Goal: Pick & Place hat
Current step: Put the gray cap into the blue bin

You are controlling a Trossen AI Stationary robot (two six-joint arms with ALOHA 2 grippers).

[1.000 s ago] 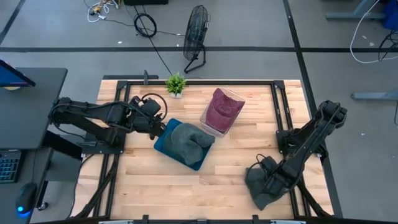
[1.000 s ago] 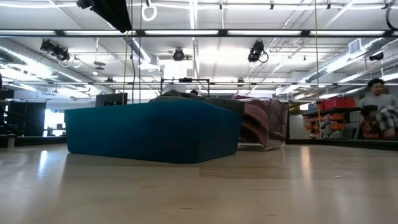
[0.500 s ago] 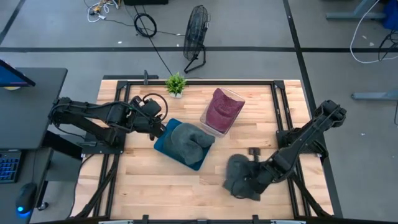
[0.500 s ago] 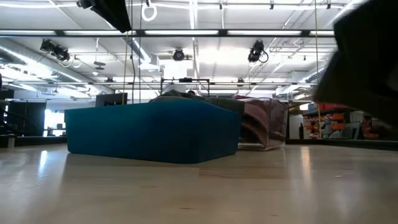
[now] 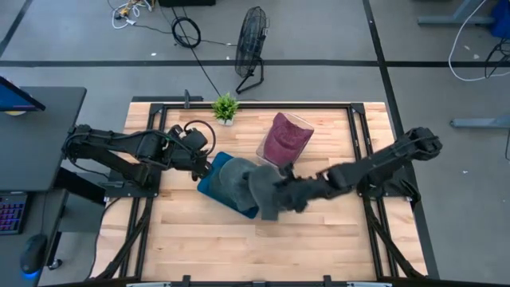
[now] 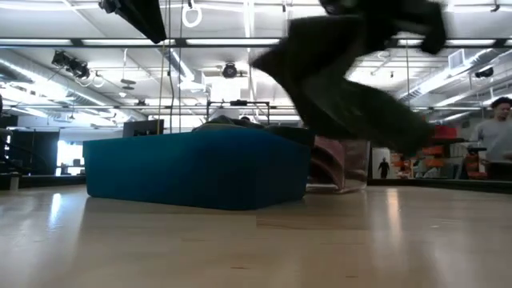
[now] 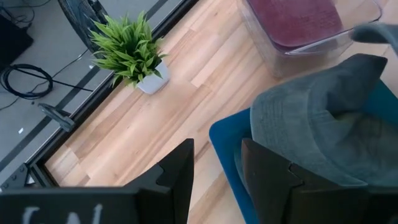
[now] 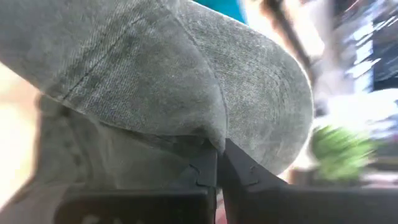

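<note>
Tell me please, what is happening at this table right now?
The right gripper is shut on a grey hat and carries it above the table, close to the blue box. Another grey hat already lies on that box. The left gripper waits open beside the box. A clear bin holds a maroon hat.

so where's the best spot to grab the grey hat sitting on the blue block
Probably its brim edge, which overhangs the blue block toward the clear bin. Come in low from that side and pinch the flat brim; the domed crown is soft and offers no edge to pinch.
</note>
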